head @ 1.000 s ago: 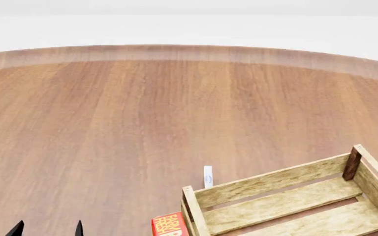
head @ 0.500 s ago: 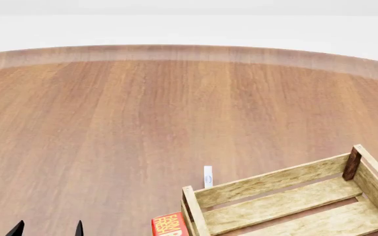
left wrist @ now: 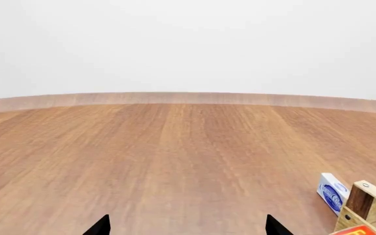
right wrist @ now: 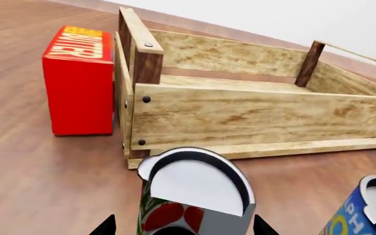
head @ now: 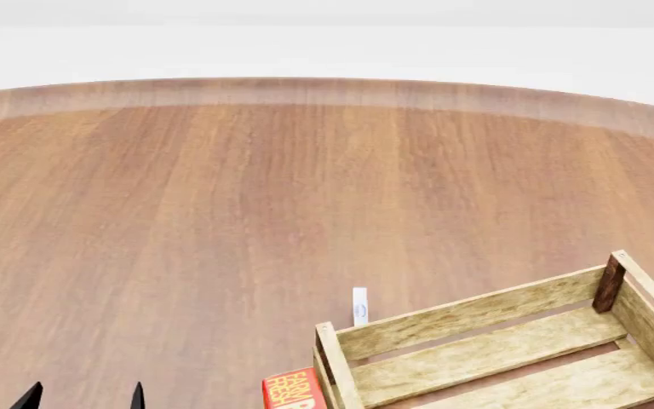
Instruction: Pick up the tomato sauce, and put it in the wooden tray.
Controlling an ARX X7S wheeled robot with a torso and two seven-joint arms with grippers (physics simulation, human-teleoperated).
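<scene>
The tomato sauce (right wrist: 195, 193), a can with a red tomato label, green band and silver-white top, stands on the table in the right wrist view. It stands close in front of the wooden tray (right wrist: 253, 115), outside it. My right gripper (right wrist: 184, 228) is open, one black fingertip on each side of the can with a gap to it. This gripper and the can are out of the head view. The tray also shows in the head view (head: 497, 341) at the lower right. My left gripper (left wrist: 186, 228) is open and empty over bare table, and its tips (head: 86, 397) show at the head view's bottom left.
A red box (right wrist: 80, 81) stands against the tray's outer end, also in the head view (head: 293, 390). A blue-and-yellow can (right wrist: 364, 210) stands beside the tomato sauce. A small white-and-blue box (head: 359, 305) stands upright by the tray's far corner, also in the left wrist view (left wrist: 334, 192).
</scene>
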